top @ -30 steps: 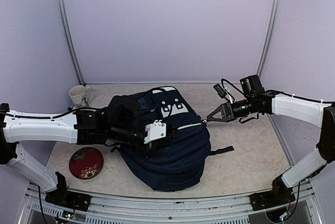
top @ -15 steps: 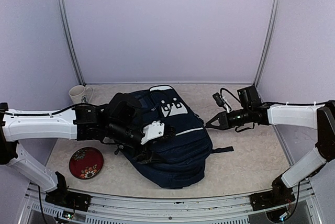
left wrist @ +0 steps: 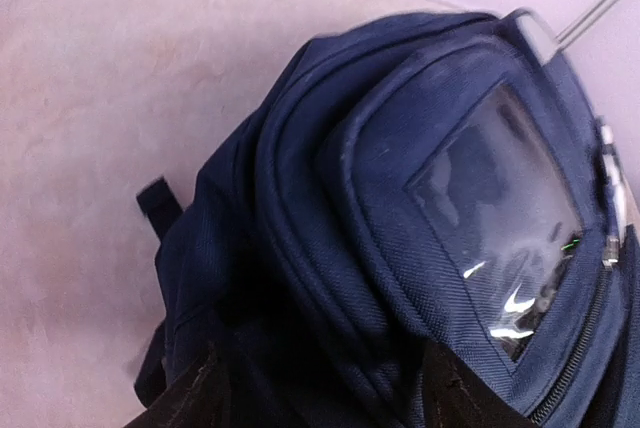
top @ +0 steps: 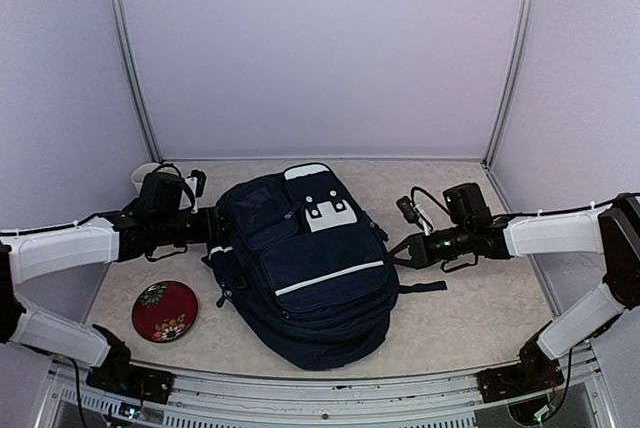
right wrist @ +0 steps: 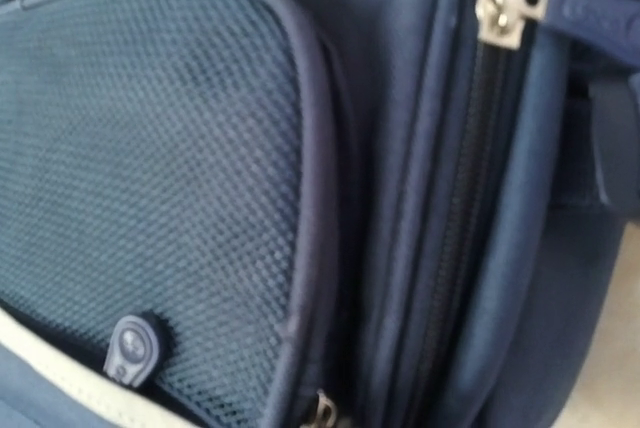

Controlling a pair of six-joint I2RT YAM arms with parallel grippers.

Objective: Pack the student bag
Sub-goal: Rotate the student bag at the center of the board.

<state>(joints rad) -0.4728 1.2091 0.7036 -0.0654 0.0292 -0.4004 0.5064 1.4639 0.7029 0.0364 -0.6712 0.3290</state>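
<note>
- My left fingers (left wrist: pixel 195 403), low in the left-wrist view, stand spread at the left flank of the student bag (top: pixel 320 268), gripping nothing.
- The bag lies front-up at mid-frame on the tabletop (top: pixel 470 318), seemingly zipped.
- My right fingers (top: pixel 408 245), right of centre, are pressed together beside its right side; they hold a thin bit of it.
- Probably the closing-up step: next I'd find the zip pull (right wrist: pixel 511 6) and check it is run home.

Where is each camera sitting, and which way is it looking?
Top: high behind the robot, looking down at the student bag; left arm and right arm show.
Left wrist: beside the bag, facing its clear-window pocket; own fingertips show.
Right wrist: very close, facing the mesh pocket and zipper; no fingers show.
Shared: all three see the bag.
</note>
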